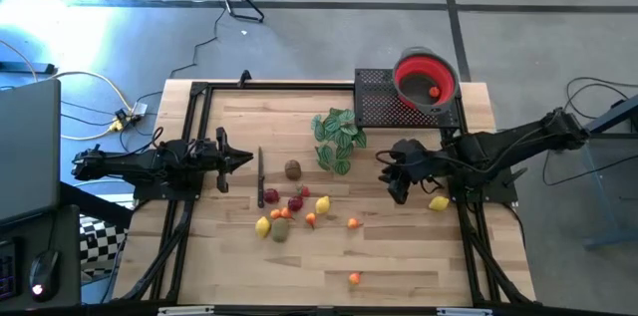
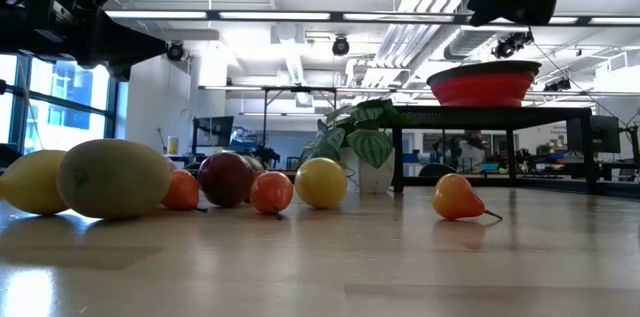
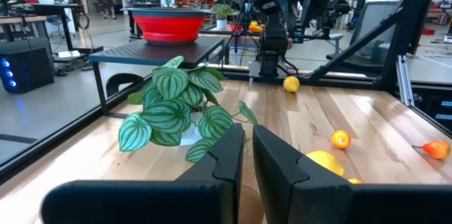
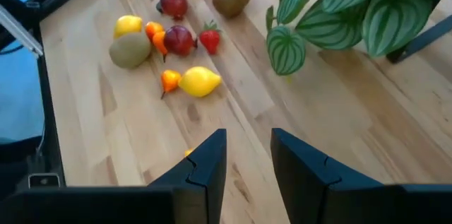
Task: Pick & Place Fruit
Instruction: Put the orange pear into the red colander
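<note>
a pale wooden table (image 1: 399, 256) in an open workshop is seen strewn with fruit (image 1: 289, 206); one orange piece (image 1: 434, 93) is already lodged in the red bowl (image 1: 427, 77) on its black stand, the rest remain. the left gripper (image 1: 244, 160) is held nearly closed, the right gripper (image 1: 384, 164) narrowly parted and empty, above the boards.

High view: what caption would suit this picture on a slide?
Toy fruit scattered on a wooden table between two waiting robot arms, red bowl behind.
</note>
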You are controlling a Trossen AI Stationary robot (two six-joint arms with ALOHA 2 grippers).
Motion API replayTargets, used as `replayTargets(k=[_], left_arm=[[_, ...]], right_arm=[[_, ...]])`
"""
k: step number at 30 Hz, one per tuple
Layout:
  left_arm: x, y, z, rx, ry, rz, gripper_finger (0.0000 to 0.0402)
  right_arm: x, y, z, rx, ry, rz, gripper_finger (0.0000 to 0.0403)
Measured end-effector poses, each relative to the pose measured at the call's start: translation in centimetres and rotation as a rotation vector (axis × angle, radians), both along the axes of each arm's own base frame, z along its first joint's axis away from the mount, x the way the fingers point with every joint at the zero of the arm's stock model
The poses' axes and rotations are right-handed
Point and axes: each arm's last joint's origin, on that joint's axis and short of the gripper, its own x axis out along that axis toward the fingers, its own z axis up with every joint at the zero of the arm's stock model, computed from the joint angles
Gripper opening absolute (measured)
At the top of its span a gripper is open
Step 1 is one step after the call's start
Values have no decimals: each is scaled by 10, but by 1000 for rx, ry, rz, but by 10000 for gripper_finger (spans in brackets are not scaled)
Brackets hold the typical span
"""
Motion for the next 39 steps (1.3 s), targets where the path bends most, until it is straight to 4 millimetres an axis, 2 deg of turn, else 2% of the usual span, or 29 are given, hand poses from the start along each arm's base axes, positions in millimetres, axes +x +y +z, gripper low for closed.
replayTargets(k=[19, 24, 28, 39], left_arm=[[0, 0, 0, 0, 0, 0, 33], [0, 0, 0, 0, 0, 0, 33], [0, 0, 0, 0, 0, 0, 33], [0, 0, 0, -25, -6, -16, 33]], right_arm=[[2, 1, 2, 19, -24, 17, 105], [3, 0, 2, 10, -43, -50, 105], [8, 4, -2, -12, -61, -162, 105], [37, 13, -28, -66, -3, -174, 105]])
